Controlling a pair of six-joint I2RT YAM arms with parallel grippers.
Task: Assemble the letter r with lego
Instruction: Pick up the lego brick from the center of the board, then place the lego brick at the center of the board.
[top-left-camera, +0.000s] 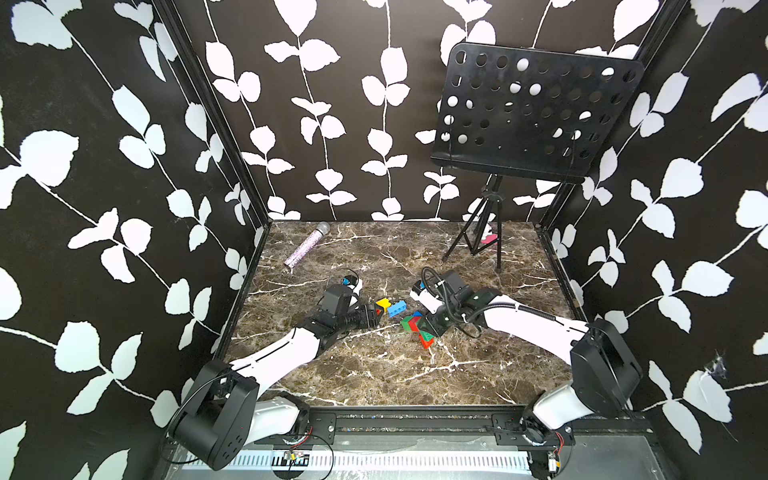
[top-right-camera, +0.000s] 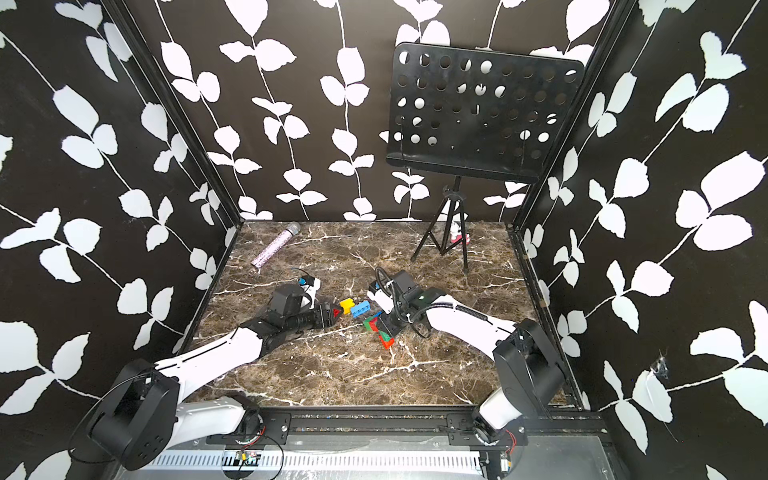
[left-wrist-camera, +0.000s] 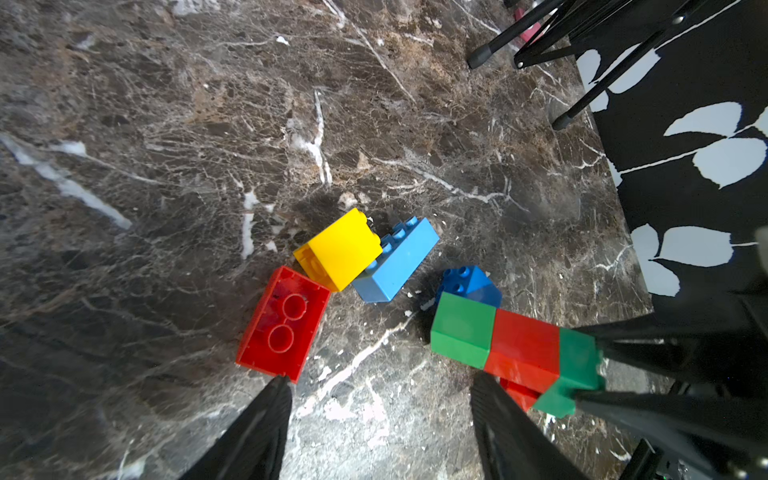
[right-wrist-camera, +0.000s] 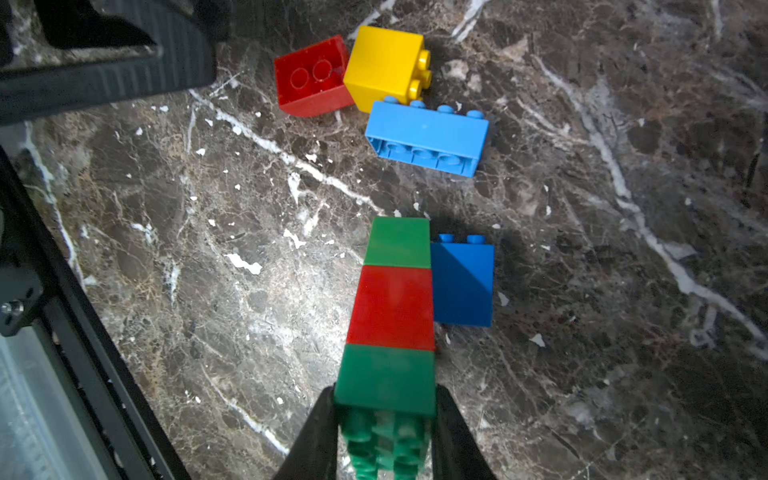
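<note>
Your row of three joined pieces, a light green brick, a red brick and a dark green brick, is near the middle of the marble table, with a blue brick touching its side. Your right gripper is clamped on the dark green brick, one finger against each side. Near the row's light green end, a yellow brick, a long light blue brick and a second red brick, hollow side up, lie touching. Your left gripper stands wide and empty, one fingertip at that loose red piece's corner.
</note>
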